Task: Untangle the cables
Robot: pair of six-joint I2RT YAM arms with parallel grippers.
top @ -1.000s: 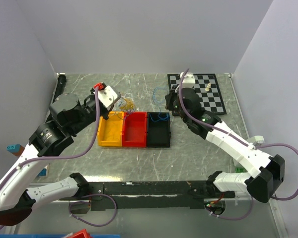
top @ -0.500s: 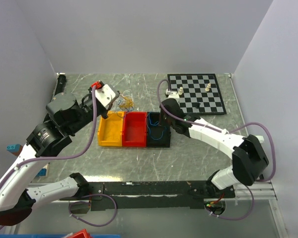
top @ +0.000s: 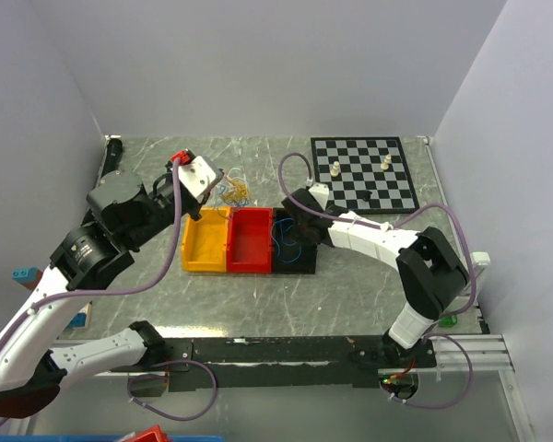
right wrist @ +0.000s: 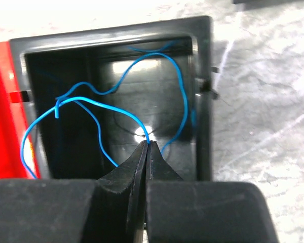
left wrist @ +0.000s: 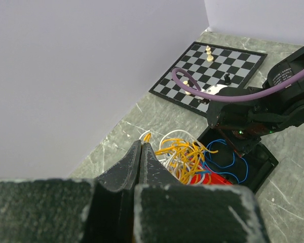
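A clump of yellow-orange, white and blue cables (left wrist: 190, 158) hangs from my left gripper. My left gripper (left wrist: 142, 143) is shut on a yellow-orange cable end (left wrist: 147, 136) at the clump's left side. My right gripper (right wrist: 147, 144) hangs over the black bin (right wrist: 202, 96), shut on a blue cable (right wrist: 111, 109). That cable loops down into the bin, where another blue cable (right wrist: 180, 86) lies. The top view shows the right gripper (top: 298, 221) above the black bin (top: 308, 262).
Three bins stand side by side: yellow (top: 205, 243), red (top: 250, 241) and black. A chessboard (top: 369, 172) with a few pieces lies at the back right. Purple hoses run along both arms. White walls close in the back and sides.
The right arm moved down towards the black bin, carrying the blue cable with it. The left gripper has kept hold of the clump, shifting only slightly.
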